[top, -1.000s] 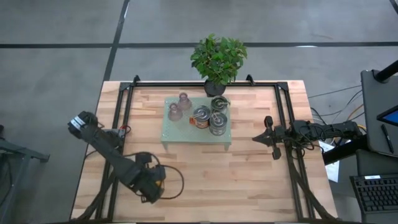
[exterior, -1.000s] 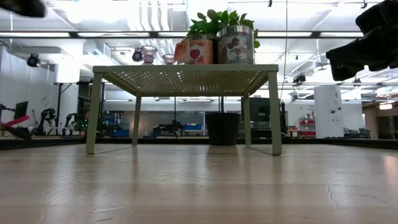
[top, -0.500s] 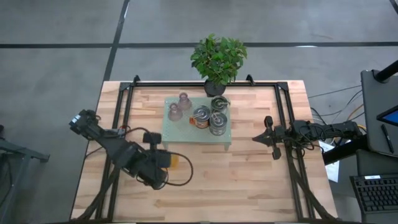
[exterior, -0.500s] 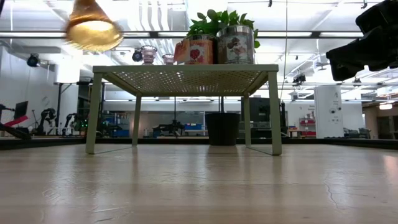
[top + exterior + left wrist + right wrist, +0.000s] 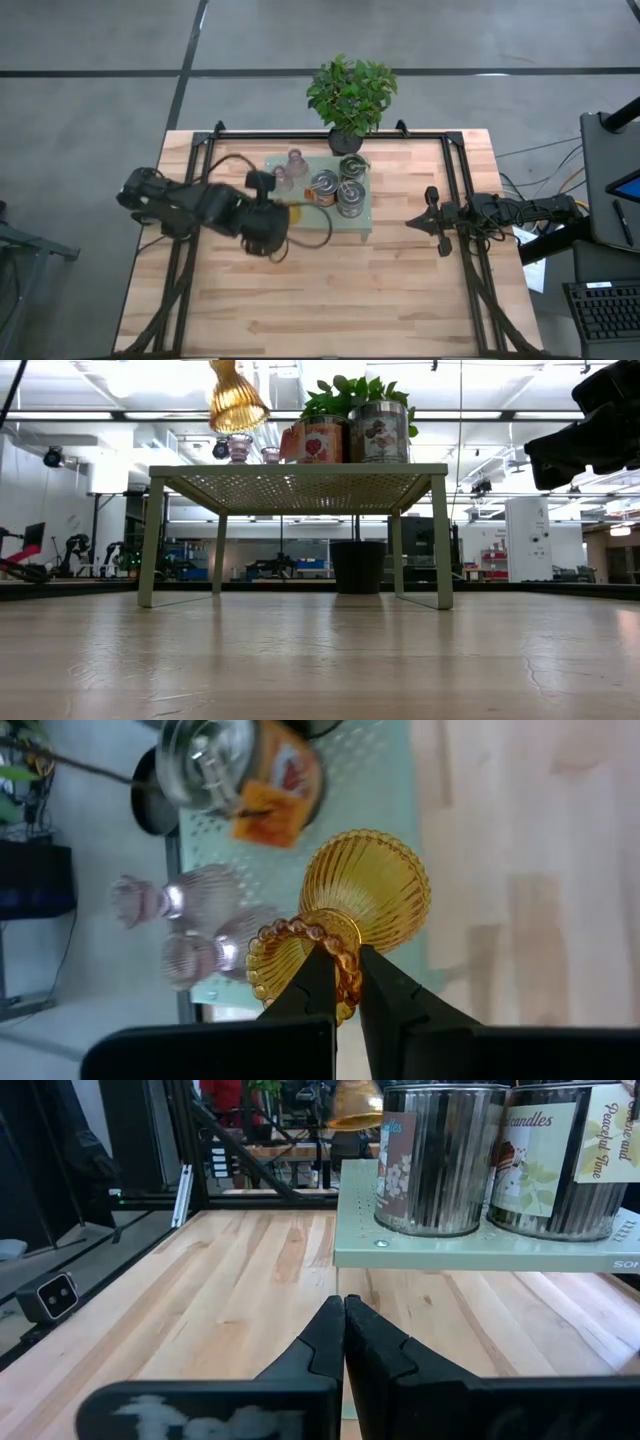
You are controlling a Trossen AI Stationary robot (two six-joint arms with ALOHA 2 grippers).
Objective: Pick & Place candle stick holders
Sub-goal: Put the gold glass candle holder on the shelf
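My left gripper (image 5: 284, 214) is shut on the amber glass candle stick holder (image 5: 372, 892), above the near left part of the pale green perforated stand (image 5: 315, 222). In the low view the amber holder (image 5: 236, 400) hangs above the stand's top. Two pinkish glass holders (image 5: 296, 160) (image 5: 281, 181) and three shiny silver metal candle tins stand on the stand. My right gripper (image 5: 410, 222) is shut and empty, right of the stand, above the table. My left gripper pinches the amber holder's beaded ring (image 5: 318, 942) at its narrow upper end between its two fingers. The fingers come from above, pointing down. The holder hangs below them, flared ribbed end (image 5: 238, 408) down, lifted clear of stand and table.
A leafy plant in a black pot (image 5: 350, 95) stands at the table's far edge behind the stand. Black rails (image 5: 196, 190) (image 5: 455, 190) run along the table's left and right sides. Bare wood (image 5: 340, 290) lies near of the stand.
My left gripper has swung from the table's near left part toward the far edge and the right, to the stand's near left part, carrying the amber holder, which stays lifted clear with its flared end down.
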